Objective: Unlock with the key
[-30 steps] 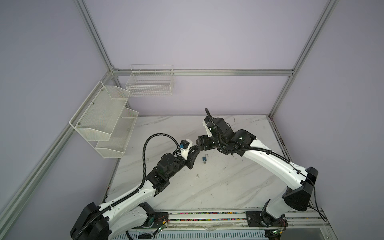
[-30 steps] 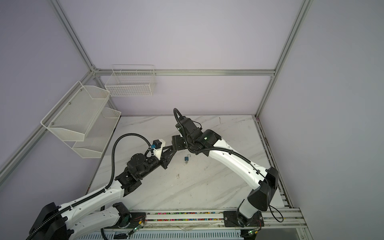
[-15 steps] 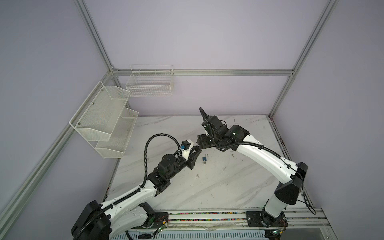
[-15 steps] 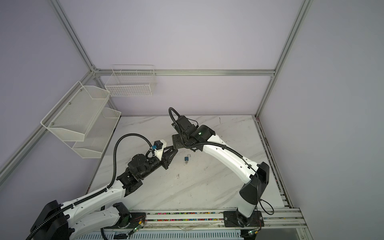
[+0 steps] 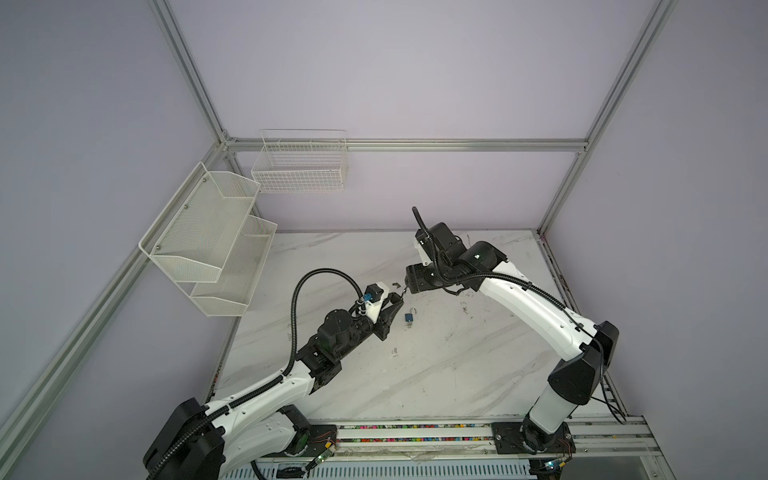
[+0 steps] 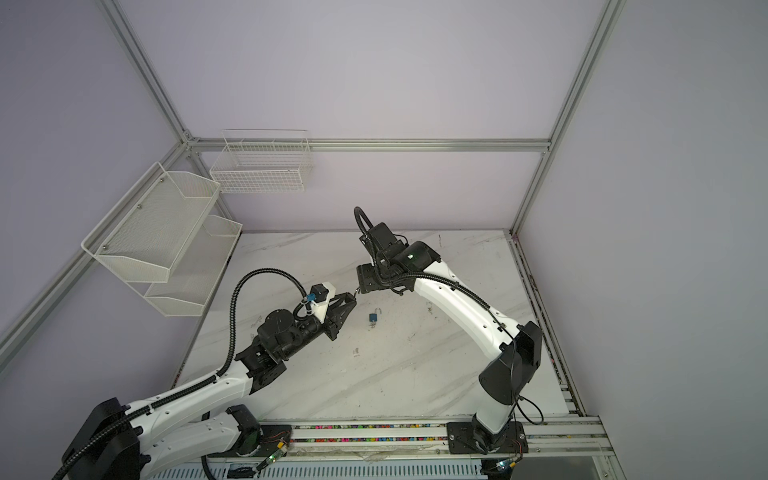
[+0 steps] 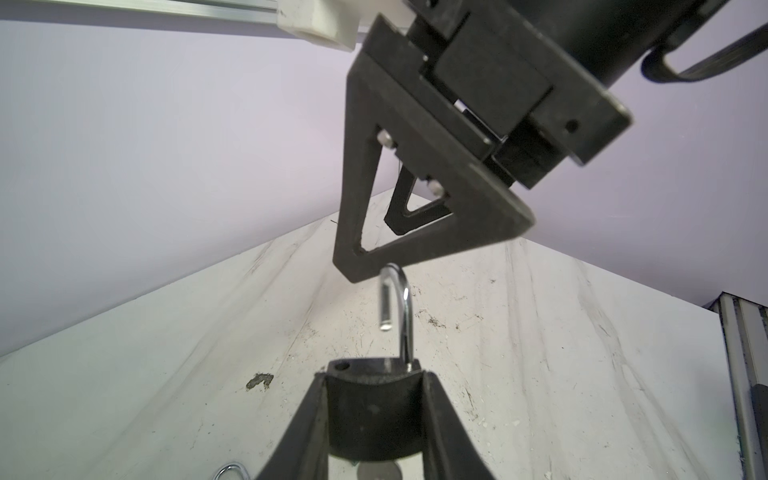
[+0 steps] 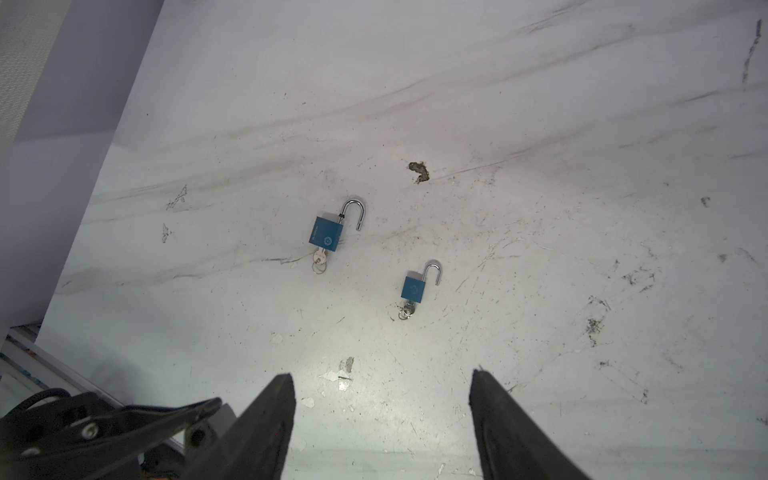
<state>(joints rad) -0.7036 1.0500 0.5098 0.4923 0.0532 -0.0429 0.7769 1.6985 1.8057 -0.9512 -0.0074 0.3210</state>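
Marble-patterned and scuffed, the desk carries both arms in both top views. The left gripper and the right gripper meet almost tip to tip above the desk's middle. What sits between the left fingers is too small to make out there. One blue padlock lies flat on the desk just beside the left gripper, about midway between the left and right edges, with its shackle open. A white mesh shelf and a wire basket hang on the walls.

The left wrist view shows the left gripper clamped on the body of the held padlock, which looks dark against the light. Its shackle stands up from one side, with the free end lifted clear of the body. The shackle's bend sits right under one finger of the right gripper; whether they touch cannot be told. A round metal piece below the body is too blurred to name.

The right wrist view shows the right gripper's jaws wide apart with nothing between them, above bare desk. Beyond them lie a larger blue padlock and a smaller blue padlock, set apart from each other. Both have their shackles swung open, each with a key in its base.
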